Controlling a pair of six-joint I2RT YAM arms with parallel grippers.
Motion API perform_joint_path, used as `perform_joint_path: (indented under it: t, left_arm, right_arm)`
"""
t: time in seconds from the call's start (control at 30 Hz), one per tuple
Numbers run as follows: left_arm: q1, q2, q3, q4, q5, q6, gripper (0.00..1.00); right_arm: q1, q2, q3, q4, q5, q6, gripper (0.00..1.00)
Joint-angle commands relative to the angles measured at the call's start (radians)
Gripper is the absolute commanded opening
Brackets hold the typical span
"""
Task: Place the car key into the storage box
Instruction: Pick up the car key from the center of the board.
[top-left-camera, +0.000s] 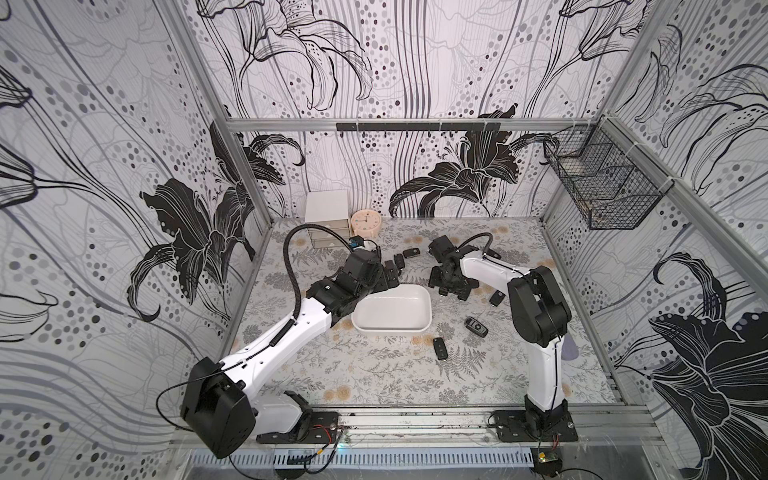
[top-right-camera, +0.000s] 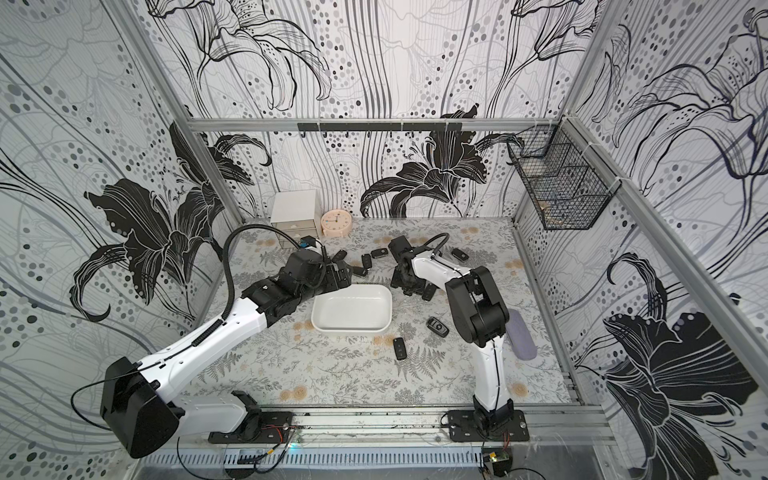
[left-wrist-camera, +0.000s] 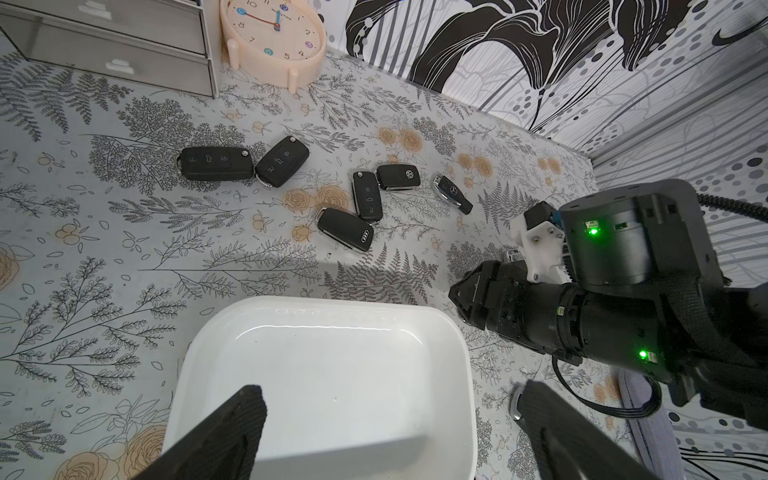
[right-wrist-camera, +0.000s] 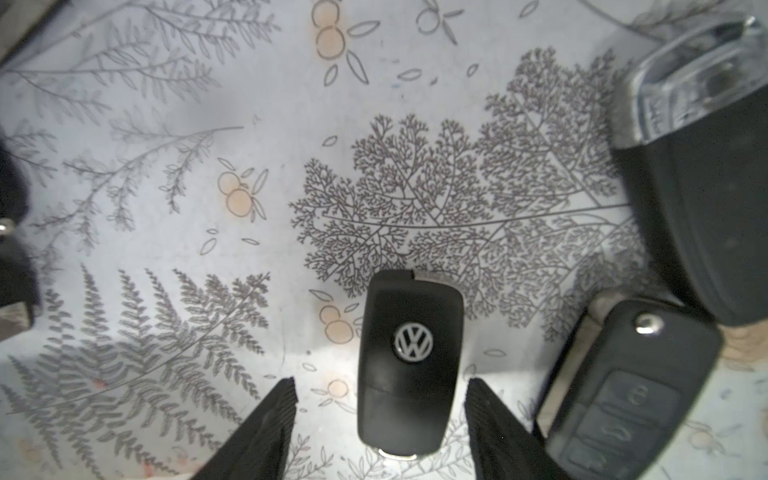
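Note:
A black car key with a VW badge (right-wrist-camera: 409, 361) lies flat on the floral table. My right gripper (right-wrist-camera: 380, 388) stands over it, open, one finger on each side, with table showing between each pad and the key. In both top views the right gripper (top-left-camera: 453, 289) (top-right-camera: 413, 286) points down just behind and to the right of the storage box (top-left-camera: 395, 309) (top-right-camera: 353, 307), a shallow white tray that is empty. My left gripper (left-wrist-camera: 390, 415) hangs open over the box's rim (left-wrist-camera: 332, 307), holding nothing; in a top view the left gripper (top-left-camera: 392, 272) sits at the box's back left corner.
Several other black keys lie behind the box (left-wrist-camera: 216, 163) (left-wrist-camera: 345, 229) (left-wrist-camera: 398, 176), and two (right-wrist-camera: 627, 390) (right-wrist-camera: 698, 166) close beside the right gripper. More keys (top-left-camera: 475, 324) (top-left-camera: 439, 347) lie right of and in front of the box. A white drawer cabinet (top-left-camera: 326, 216) and a clock (top-left-camera: 365, 222) stand at the back; a wire basket (top-left-camera: 602, 183) hangs on the right wall.

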Motion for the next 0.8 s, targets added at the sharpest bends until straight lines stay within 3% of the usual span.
perform_joint_path:
  t: [0.0,0.23,0.57,0.77]
  left_arm:
    - [0.002,-0.019,-0.014,0.017,-0.005,0.015,0.99]
    - [0.002,-0.025,-0.02,0.014,0.008,0.014,0.99]
    - [0.002,-0.05,-0.033,0.008,0.026,0.011,0.99]
    - [0.001,-0.058,-0.037,0.002,0.024,0.003,0.99]
  right_arm:
    - [-0.005,0.039,0.034,-0.069,0.051,-0.044,0.62]
    - [-0.008,0.068,0.053,-0.07,0.054,-0.062,0.54]
    - [-0.018,0.025,0.021,-0.038,0.062,-0.089,0.32]
    - [-0.017,-0.054,-0.004,-0.039,0.062,-0.079,0.32]
